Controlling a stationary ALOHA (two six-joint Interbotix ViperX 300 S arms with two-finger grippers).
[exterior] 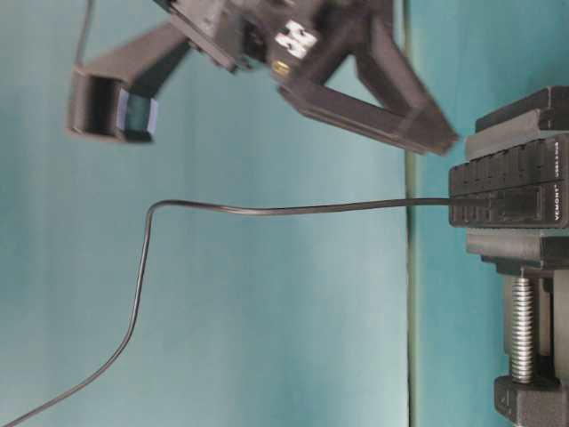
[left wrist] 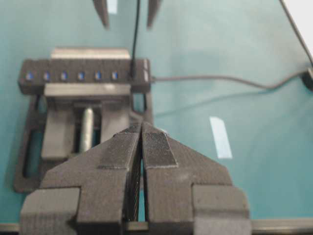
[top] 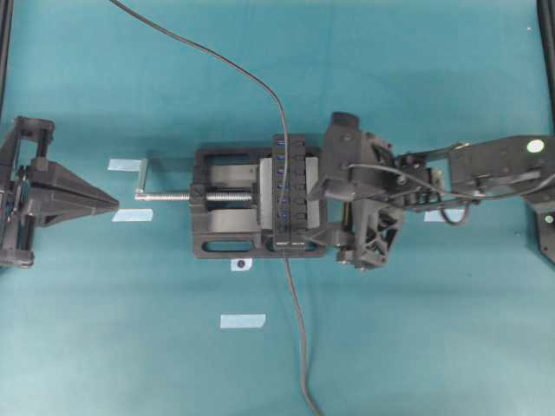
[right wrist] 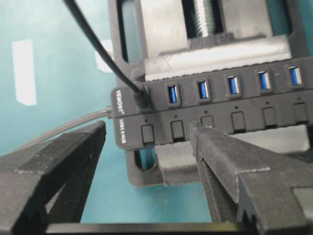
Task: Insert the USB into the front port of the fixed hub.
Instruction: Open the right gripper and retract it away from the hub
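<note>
I see the USB (right wrist: 140, 96) seated in the end port of the fixed hub (right wrist: 215, 105), which is clamped in the vise (top: 227, 201). My right gripper (right wrist: 146, 171) hangs just above the hub, jaws wide apart and empty. My left gripper (left wrist: 142, 147) sits pressed closed, well apart.

The overhead view looks straight down on the whole table (top: 390, 347). The table-level view sits low and close, rolled sideways. Each wrist view looks out past its own fingers — left from farther back, right close in — and all four share the fixed hub (top: 289, 192).
</note>
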